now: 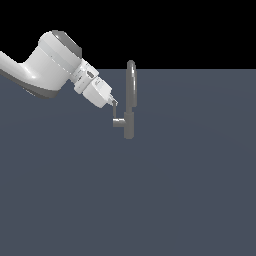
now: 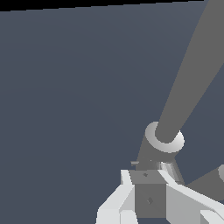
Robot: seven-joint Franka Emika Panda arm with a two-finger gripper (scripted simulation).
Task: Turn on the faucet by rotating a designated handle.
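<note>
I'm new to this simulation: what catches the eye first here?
The large white arm enters from the exterior view's left, its tool at the thin handle. Beside it stands the grey faucet, whose arched spout rises over a bare grey floor.

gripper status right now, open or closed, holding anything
gripper: at the handle of the faucet; open or shut cannot be told.

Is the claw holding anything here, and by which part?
The claw sits at the handle's upright rod tip, but whether it grips or only touches cannot be told.
</note>
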